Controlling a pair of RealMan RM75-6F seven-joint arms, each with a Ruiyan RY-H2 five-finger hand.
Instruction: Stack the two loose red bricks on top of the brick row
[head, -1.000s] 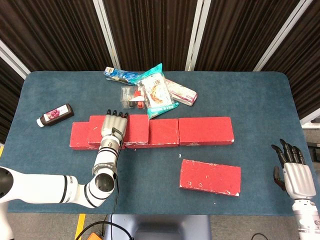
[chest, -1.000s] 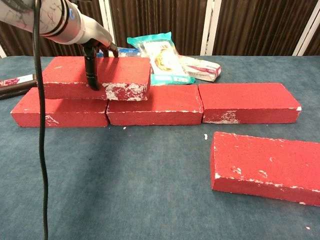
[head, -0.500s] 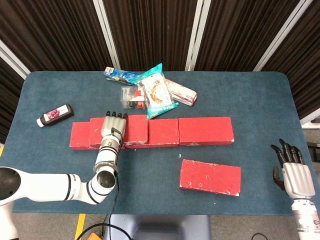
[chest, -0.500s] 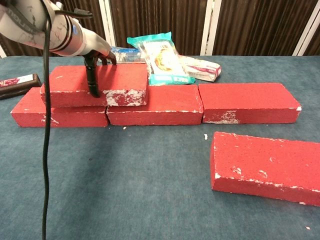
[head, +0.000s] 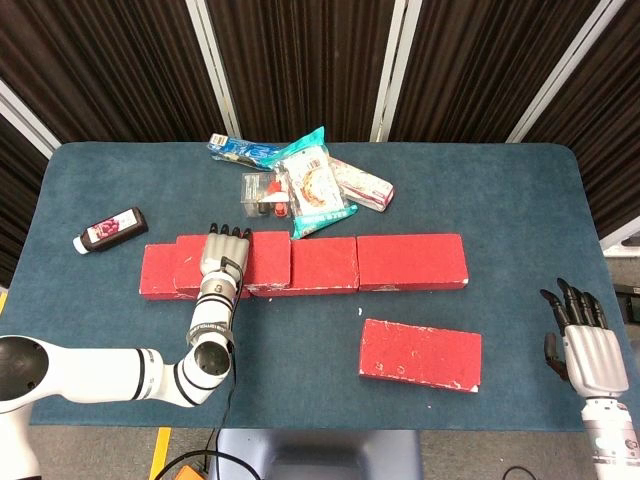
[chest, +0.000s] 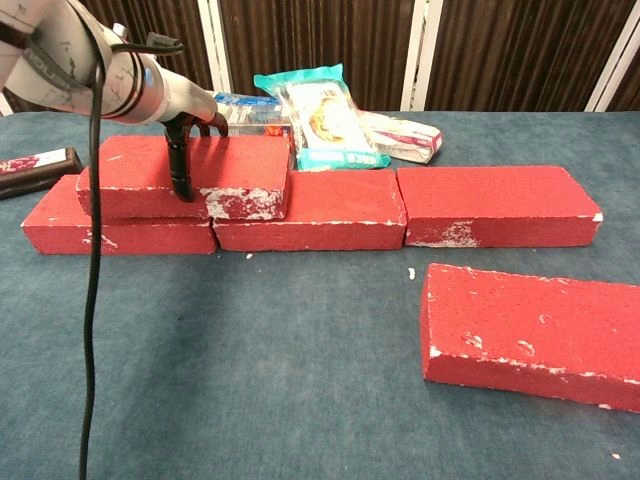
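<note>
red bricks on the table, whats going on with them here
The left hand grips one red brick that lies on top of the brick row, over its left end. The second loose brick lies flat on the table in front of the row, untouched. The right hand hangs by the table's right edge, fingers apart, holding nothing. Snack packets and a dark bottle lie behind the row.

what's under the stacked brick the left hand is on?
The stacked brick lies across the seam of the row's left brick and middle brick. The left hand grips it. The covered tops are hidden.
</note>
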